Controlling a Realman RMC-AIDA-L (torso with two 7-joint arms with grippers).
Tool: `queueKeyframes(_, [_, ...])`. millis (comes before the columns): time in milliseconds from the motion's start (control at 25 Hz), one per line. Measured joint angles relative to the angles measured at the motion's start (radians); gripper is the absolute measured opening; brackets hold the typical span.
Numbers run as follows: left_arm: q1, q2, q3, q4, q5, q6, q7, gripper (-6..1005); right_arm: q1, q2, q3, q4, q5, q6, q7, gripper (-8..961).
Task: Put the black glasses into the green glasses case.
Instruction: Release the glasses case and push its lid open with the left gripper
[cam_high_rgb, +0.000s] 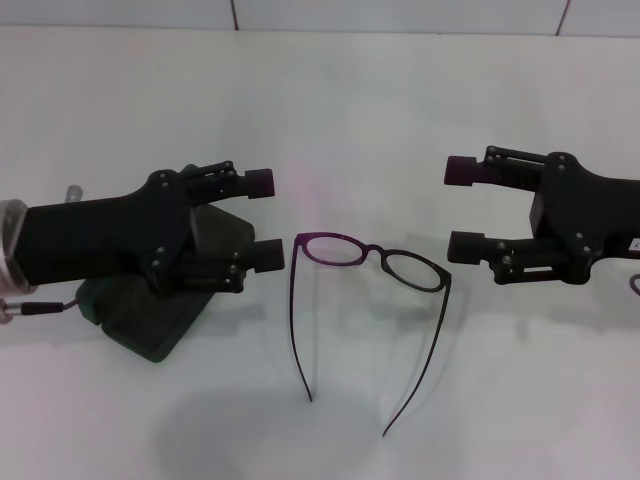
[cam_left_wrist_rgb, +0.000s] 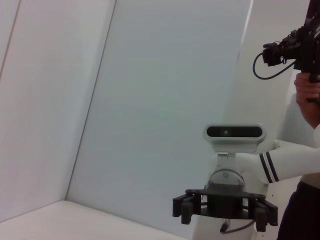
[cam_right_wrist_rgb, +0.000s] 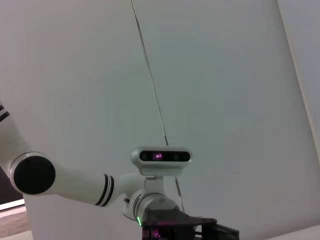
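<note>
Now the glasses (cam_high_rgb: 372, 262) lie unfolded mid-table (cam_high_rgb: 330, 120) between two wide-open grippers, the left (cam_high_rgb: 265, 220) just beside them above the case (cam_high_rgb: 150, 325) near the table's left edge, the right (cam_high_rgb: 458, 208) nearby.

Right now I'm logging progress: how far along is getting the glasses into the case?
Nothing looks done yet. The black glasses lie unfolded on the table, untouched. Both grippers hover with jaws open, the left gripper over the green glasses case, the right gripper beside the frames. Grasping and placing the glasses all remain.
</note>
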Motion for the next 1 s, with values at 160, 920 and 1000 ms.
queueKeyframes(160, [-0.002,-0.001,0.0,0.0,-0.001,0.0,0.0,870,0.002,0.001,0.0,0.002,0.0,-0.001,0.001,854])
queueKeyframes(920, [0.005,-0.028,-0.002,0.419,-0.009,-0.04,-0.443,849,-0.018,0.021,0.053,0.034,-0.028,0.089,-0.048,855])
queueKeyframes(1000, [0.014,-0.04,-0.002,0.621,0.064,-0.102,-0.601,847,-0.041,0.031,0.08,0.037,-0.028,0.095,-0.069,855])
